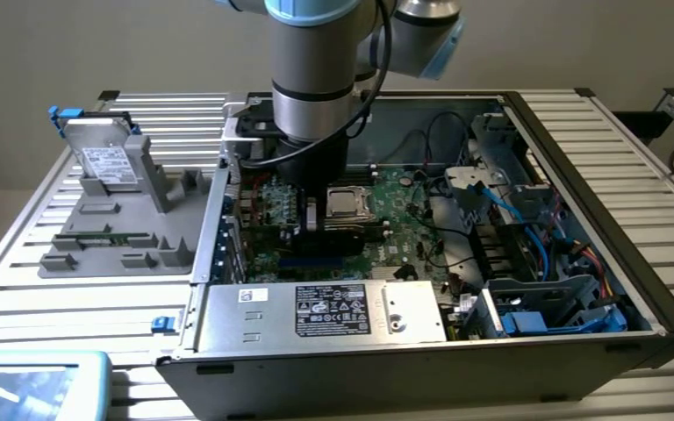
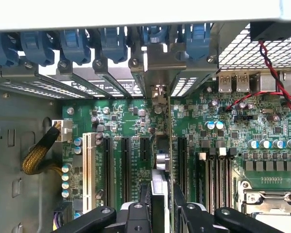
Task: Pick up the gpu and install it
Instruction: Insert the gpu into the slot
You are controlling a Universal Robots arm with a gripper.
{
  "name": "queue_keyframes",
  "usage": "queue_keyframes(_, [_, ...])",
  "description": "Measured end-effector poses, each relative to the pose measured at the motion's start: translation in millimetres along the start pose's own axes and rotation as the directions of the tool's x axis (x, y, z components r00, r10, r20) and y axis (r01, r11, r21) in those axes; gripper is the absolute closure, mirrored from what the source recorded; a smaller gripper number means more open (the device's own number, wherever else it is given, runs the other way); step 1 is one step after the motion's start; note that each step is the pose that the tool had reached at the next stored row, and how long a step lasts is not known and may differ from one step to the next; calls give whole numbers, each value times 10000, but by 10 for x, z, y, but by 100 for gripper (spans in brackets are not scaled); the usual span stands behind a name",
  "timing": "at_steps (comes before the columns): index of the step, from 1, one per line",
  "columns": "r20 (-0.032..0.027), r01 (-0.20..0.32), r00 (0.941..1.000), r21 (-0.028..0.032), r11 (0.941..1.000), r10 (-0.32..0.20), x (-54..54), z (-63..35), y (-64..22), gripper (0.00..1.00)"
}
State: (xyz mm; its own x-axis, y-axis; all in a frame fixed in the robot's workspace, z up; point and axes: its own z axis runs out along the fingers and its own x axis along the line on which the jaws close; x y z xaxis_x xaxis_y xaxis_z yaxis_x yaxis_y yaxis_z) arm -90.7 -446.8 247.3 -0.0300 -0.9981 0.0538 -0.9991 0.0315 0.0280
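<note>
Reaching down into an open computer case point(image 1: 665, 324) in the centre of the exterior view, the robot arm point(image 1: 313, 79) carries its tool point(image 1: 311, 215), which is clenched on the gpu point(image 2: 161, 155). The wrist view shows the card edge-on between the two black fingers point(image 2: 144, 201). It is a thin green circuit board with a dark face beside it. A silver metal bracket point(image 2: 156, 60) at its far end sits against the row of rear openings with blue clips point(image 2: 75, 43). The gpu stands upright over the green motherboard point(image 1: 402, 219), in line with the black expansion slots point(image 2: 126, 160); whether its lower edge is seated cannot be told.

The case also holds a silver power supply point(image 1: 326, 311) along its lower side in the frame, a processor socket point(image 1: 343, 203) just beside the tool, and blue cables point(image 1: 548, 228) toward the exterior view's right. On the exterior view's left, a grey tray point(image 1: 68, 260) sits on the slatted bench point(image 1: 21, 298). It holds an upright silver drive point(image 1: 109, 158) with a white label and a thin green memory stick point(image 1: 109, 237) lying flat.
</note>
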Motion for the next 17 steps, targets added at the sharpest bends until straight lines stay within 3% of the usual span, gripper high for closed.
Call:
queue_keyframes(16, [20,59,10000,3,10000,-59,18,3,-1,71])
queue_keyframes(17, [44,62,10000,2,10000,-62,21,2,-2,71])
